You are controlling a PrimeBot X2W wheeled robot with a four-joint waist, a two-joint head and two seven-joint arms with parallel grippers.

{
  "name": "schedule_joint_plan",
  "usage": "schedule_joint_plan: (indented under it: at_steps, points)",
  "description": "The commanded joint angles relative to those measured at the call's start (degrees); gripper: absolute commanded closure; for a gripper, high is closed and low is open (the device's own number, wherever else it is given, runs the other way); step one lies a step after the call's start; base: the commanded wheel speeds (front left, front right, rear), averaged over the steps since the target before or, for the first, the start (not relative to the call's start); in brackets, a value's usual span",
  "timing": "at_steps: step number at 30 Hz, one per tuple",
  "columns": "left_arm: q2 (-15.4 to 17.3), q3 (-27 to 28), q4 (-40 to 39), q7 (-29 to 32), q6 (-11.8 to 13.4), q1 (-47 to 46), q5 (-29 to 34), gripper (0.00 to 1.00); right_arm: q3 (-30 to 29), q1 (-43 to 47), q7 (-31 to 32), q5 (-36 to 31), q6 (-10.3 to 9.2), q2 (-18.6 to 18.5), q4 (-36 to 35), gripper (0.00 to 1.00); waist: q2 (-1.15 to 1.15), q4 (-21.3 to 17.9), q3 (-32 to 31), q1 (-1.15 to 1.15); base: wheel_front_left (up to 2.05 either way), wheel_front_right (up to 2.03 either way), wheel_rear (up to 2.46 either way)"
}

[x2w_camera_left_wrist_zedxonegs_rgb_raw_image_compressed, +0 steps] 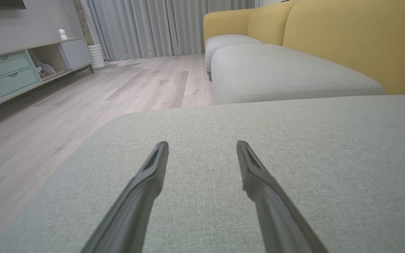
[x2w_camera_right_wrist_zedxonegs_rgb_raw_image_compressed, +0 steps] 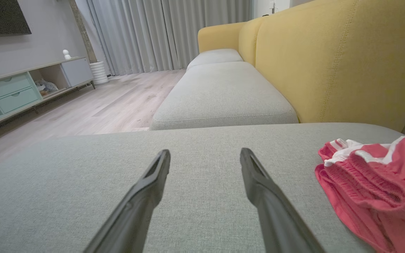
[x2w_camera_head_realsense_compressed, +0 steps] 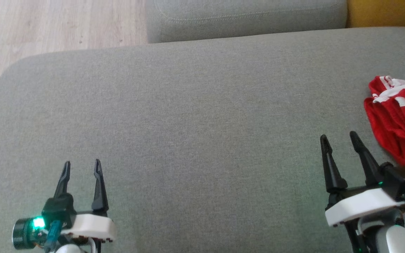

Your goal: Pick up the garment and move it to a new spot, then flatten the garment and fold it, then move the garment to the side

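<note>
The garment (x2w_camera_head_realsense_compressed: 399, 119) is a crumpled red piece with white stripes and an elastic waistband, lying at the right edge of the grey sofa cushion (x2w_camera_head_realsense_compressed: 195, 116). In the right wrist view the garment (x2w_camera_right_wrist_zedxonegs_rgb_raw_image_compressed: 374, 186) lies to the right of the fingers. My right gripper (x2w_camera_head_realsense_compressed: 339, 137) hovers open just left of it, touching nothing; its fingers (x2w_camera_right_wrist_zedxonegs_rgb_raw_image_compressed: 146, 189) spread over bare cushion. My left gripper (x2w_camera_head_realsense_compressed: 82, 165) is open at the lower left, far from the cloth, and its fingers (x2w_camera_left_wrist_zedxonegs_rgb_raw_image_compressed: 149, 175) frame bare grey fabric.
A second grey cushion (x2w_camera_head_realsense_compressed: 244, 17) lies beyond, with the yellow sofa back (x2w_camera_right_wrist_zedxonegs_rgb_raw_image_compressed: 336, 63) along the right. Wooden floor (x2w_camera_head_realsense_compressed: 47, 28) drops off at the left. A low cabinet (x2w_camera_left_wrist_zedxonegs_rgb_raw_image_compressed: 16, 73) stands against the wall, curtains (x2w_camera_left_wrist_zedxonegs_rgb_raw_image_compressed: 153, 24) beyond.
</note>
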Motion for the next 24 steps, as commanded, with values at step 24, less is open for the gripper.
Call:
schedule_joint_plan:
  at_steps: [24]
  points:
    - [2.3,0.6,-3.4,1.8,1.1,0.0,-0.9,0.00,2.5,0.1,0.8,0.4,-0.04,-0.1,-3.8,0.00,0.00,-0.3,-1.5,0.01,0.00,0.00,0.00]
